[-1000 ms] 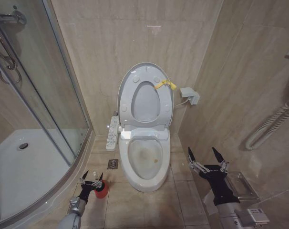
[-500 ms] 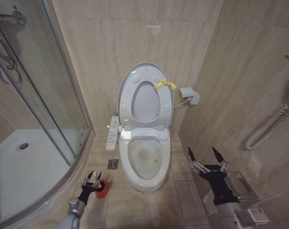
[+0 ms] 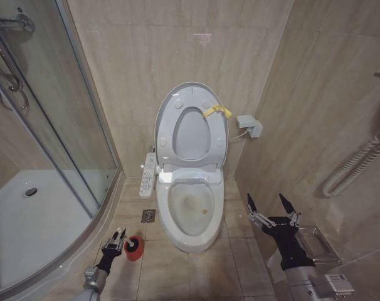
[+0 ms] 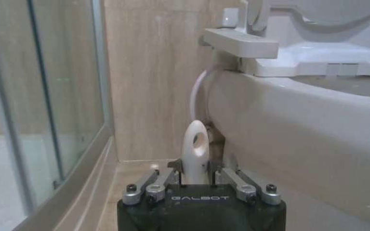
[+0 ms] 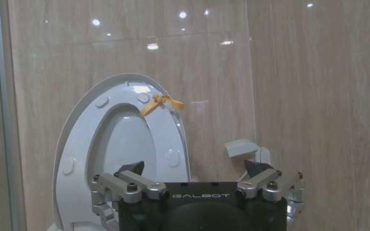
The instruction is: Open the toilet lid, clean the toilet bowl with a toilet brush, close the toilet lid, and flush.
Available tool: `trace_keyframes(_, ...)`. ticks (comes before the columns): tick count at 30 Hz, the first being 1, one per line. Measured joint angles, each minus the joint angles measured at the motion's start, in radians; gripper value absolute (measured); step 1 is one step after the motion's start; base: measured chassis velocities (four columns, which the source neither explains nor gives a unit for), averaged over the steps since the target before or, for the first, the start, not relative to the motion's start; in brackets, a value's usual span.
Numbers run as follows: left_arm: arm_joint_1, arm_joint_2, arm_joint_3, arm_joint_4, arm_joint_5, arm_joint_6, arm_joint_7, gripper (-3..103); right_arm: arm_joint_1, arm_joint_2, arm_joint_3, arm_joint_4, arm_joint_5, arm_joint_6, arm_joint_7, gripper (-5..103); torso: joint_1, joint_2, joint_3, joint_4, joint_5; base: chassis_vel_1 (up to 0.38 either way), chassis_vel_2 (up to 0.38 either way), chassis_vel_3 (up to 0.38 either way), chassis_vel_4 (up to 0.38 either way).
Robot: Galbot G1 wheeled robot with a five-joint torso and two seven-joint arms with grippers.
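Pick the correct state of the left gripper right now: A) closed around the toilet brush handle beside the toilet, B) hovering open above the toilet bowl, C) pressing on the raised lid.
A: the left gripper has its fingers closed on the toilet brush handle, low on the floor beside the toilet bowl.

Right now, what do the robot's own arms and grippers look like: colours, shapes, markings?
Both grippers share one design: a black housing printed GALBOT in pale letters, with silver metal linkages and dark bolts. The right gripper carries two dark pointed fingers with silver joints on a black wrist, above a grey arm section with a small label. The left gripper is black and silver on a slim grey forearm.
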Motion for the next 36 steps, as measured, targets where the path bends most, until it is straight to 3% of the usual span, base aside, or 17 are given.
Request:
trace_keyframes(18,0.103,0.007,-0.031,-0.113,-0.062,0.004,-0.01,26,0.0,0.0,0.0,0.0,0.0,0.0,0.0,100,0.0,0.0,0.0,0.0,0.0,0.0,0.0,0.0,0.0)
trace_keyframes(33,0.278,0.009,-0.068,-0.445,-0.145,0.036,-0.084,26,0.0,0.0,0.0,0.0,0.0,0.0,0.0,100,0.0,0.0,0.0,0.0,0.0001,0.0,0.0,0.0,0.0)
trace_keyframes(36,0.379,0.012,-0.079,-0.608,-0.175,0.046,-0.092,26,0.0,0.0,0.0,0.0,0.0,0.0,0.0,100,0.0,0.0,0.0,0.0002,0.0001,0.0,0.0,0.0,0.0)
